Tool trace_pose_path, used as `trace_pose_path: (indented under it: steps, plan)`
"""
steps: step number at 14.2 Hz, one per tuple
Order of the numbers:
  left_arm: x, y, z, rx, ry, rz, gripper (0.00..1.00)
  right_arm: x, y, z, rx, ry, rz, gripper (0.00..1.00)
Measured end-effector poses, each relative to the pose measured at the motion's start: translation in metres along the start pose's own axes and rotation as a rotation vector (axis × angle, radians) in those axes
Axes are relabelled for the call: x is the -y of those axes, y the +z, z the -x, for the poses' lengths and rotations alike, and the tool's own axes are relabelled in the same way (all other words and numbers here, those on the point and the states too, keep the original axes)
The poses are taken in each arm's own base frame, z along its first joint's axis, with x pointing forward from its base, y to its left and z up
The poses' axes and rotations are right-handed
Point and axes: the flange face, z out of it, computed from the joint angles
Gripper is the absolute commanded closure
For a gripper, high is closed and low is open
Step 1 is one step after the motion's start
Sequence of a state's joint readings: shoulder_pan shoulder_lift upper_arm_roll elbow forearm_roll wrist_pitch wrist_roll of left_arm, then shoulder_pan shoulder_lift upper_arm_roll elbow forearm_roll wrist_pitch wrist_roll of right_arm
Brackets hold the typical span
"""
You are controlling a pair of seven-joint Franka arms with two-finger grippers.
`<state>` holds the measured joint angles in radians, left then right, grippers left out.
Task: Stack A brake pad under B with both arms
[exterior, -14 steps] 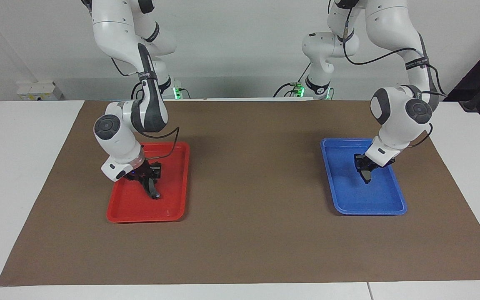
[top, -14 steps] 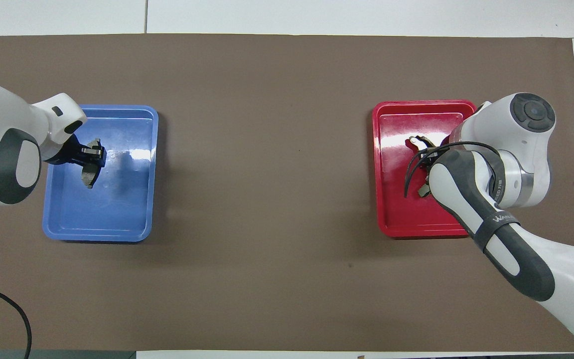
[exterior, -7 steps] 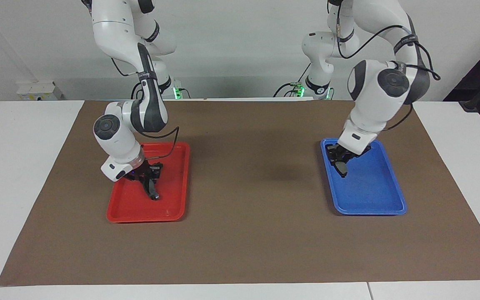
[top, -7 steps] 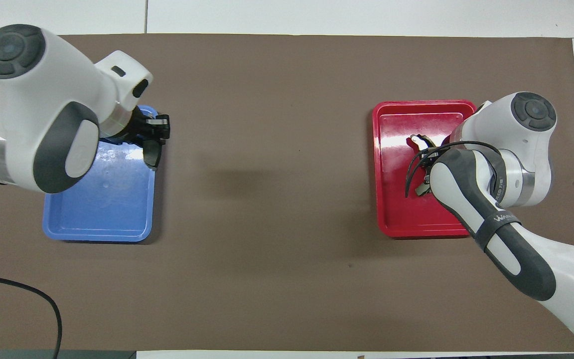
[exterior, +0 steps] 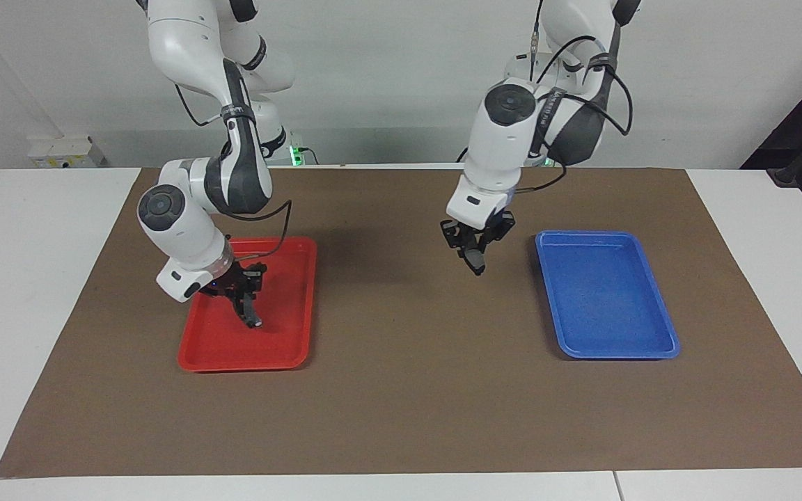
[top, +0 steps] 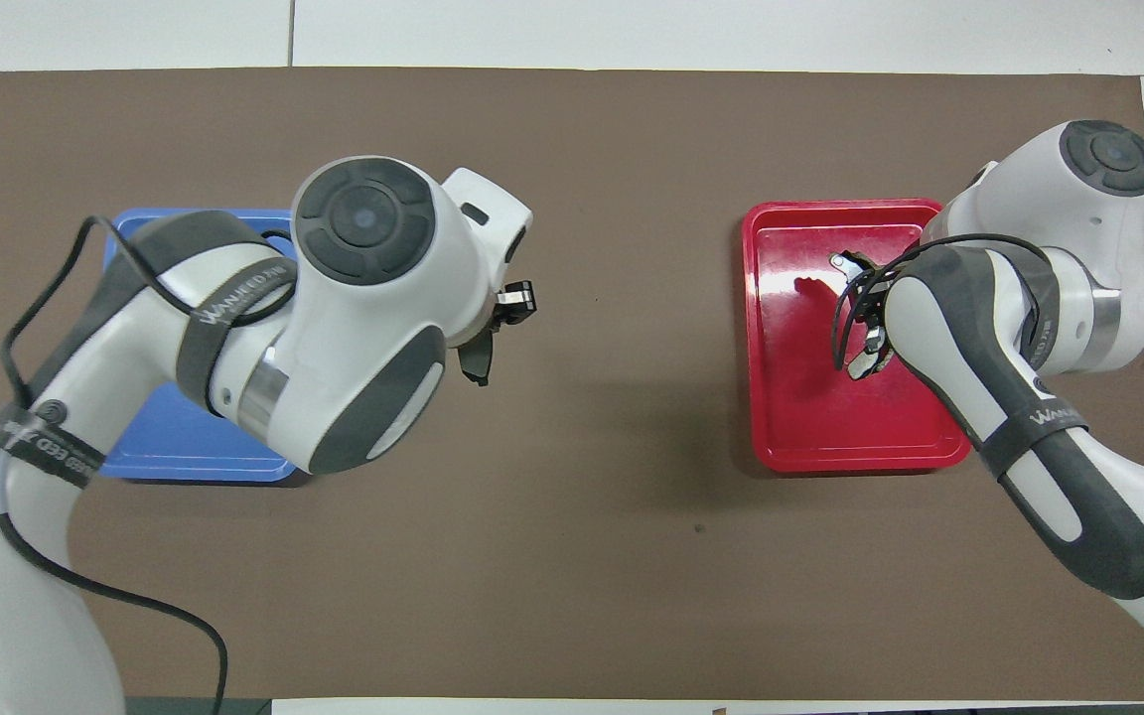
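Note:
My left gripper is shut on the A brake pad, a short dark grey pad that hangs from the fingers. It is up in the air over the brown mat, between the two trays and close to the blue tray. In the overhead view the pad shows below the gripper. My right gripper is shut on B, the long slim black pad, and holds it a little above the floor of the red tray. In the overhead view B is partly hidden by the right arm.
The blue tray lies at the left arm's end of the mat and holds nothing. The red tray lies at the right arm's end. White table surrounds the mat.
My left gripper has lifted the A pad out of the blue tray and carried it toward the table's middle. My right gripper has raised B slightly off the red tray.

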<state>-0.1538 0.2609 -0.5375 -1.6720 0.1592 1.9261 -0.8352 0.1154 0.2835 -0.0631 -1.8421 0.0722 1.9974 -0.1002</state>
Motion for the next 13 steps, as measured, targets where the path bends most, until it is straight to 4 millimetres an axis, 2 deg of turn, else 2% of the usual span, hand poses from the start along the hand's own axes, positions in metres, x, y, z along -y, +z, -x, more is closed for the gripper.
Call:
trace_pose_path:
  steps: [2,5,7,9,13]
  plan:
    - [-0.029,0.023,0.016,-0.030,-0.007,-0.028,0.99,-0.002,-0.029,-0.003,0.012,-0.029,-0.004,1.00]
    - [-0.066,0.071,0.032,-0.064,0.000,-0.026,0.99,-0.011,-0.081,0.001,0.059,-0.035,-0.016,1.00]
    - [-0.082,0.101,0.038,-0.047,0.016,0.004,0.99,-0.021,-0.113,0.006,0.078,-0.039,-0.024,1.00]
    - [-0.089,0.122,0.037,-0.027,0.014,0.004,0.99,-0.027,-0.128,0.008,0.078,-0.047,-0.025,1.00]
    - [-0.105,0.153,0.044,0.022,0.004,0.003,0.99,-0.024,-0.140,0.014,0.091,-0.056,-0.003,1.00]
